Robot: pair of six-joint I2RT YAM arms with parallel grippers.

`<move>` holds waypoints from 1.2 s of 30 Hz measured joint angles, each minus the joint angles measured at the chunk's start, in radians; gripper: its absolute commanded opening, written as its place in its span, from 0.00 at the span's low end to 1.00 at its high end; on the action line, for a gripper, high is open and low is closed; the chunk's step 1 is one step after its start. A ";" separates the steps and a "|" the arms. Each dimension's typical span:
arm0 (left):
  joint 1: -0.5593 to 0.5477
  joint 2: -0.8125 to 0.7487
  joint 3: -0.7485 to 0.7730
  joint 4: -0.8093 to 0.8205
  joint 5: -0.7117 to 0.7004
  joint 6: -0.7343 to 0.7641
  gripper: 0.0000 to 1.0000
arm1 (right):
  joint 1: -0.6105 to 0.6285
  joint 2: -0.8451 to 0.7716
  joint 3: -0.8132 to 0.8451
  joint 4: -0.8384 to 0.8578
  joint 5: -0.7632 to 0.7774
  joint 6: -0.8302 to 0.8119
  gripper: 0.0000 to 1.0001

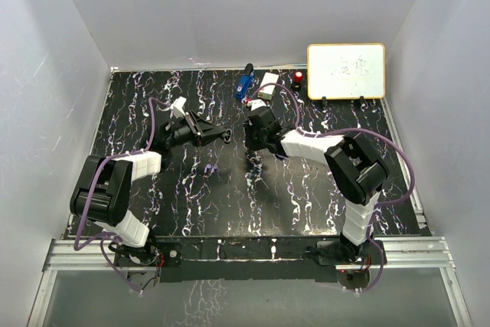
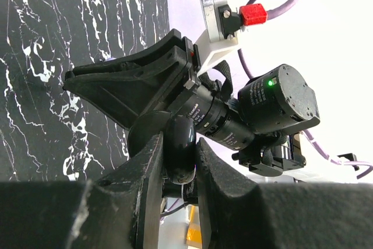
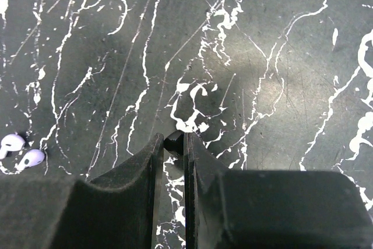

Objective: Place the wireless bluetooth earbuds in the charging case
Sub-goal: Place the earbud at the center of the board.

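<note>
Hanging tip-down over the black, white-veined bench [image 1: 291, 204], the right pincer [image 3: 173, 139] is pinched together on a tiny black earbud [image 3: 173, 143], only its top showing between the tips. The left pincer [image 2: 179, 144] lies roughly level, aimed toward the right arm, and is clamped on a glossy black rounded thing, probably the charging case [image 2: 182, 129], held on edge. Whether its lid is open cannot be told. Seen from above, the case sits just to the left of the right pincer and a little farther from the bases, so the right arm looks best placed to carry the bud across. The pale lilac pair [image 3: 32, 157] lies loose on the bench, left of the right pincer, touching neither arm. A blue tool [image 1: 245, 84] and a whiteboard [image 1: 346, 71] stand well apart at the far edge. Nothing lies between bud and case.
</note>
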 measured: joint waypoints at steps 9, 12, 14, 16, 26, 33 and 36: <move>0.000 0.000 -0.021 0.003 0.003 0.000 0.00 | 0.002 0.013 0.014 -0.019 0.056 0.025 0.11; 0.000 0.000 -0.024 0.006 0.003 -0.001 0.00 | 0.002 0.017 0.025 -0.019 0.061 0.029 0.15; 0.000 0.000 -0.026 0.008 0.003 -0.001 0.00 | 0.002 0.026 0.034 -0.018 0.064 0.029 0.15; 0.000 0.000 -0.028 0.008 0.003 -0.002 0.00 | 0.002 0.040 0.042 -0.018 0.069 0.030 0.15; 0.000 0.000 -0.028 0.014 0.002 -0.005 0.00 | 0.002 0.078 0.091 -0.045 0.091 0.036 0.23; 0.000 0.000 -0.028 0.015 0.003 -0.006 0.00 | 0.002 0.097 0.121 -0.047 0.098 0.037 0.33; 0.000 0.000 -0.028 0.018 0.003 -0.008 0.00 | 0.002 0.113 0.129 -0.047 0.099 0.037 0.40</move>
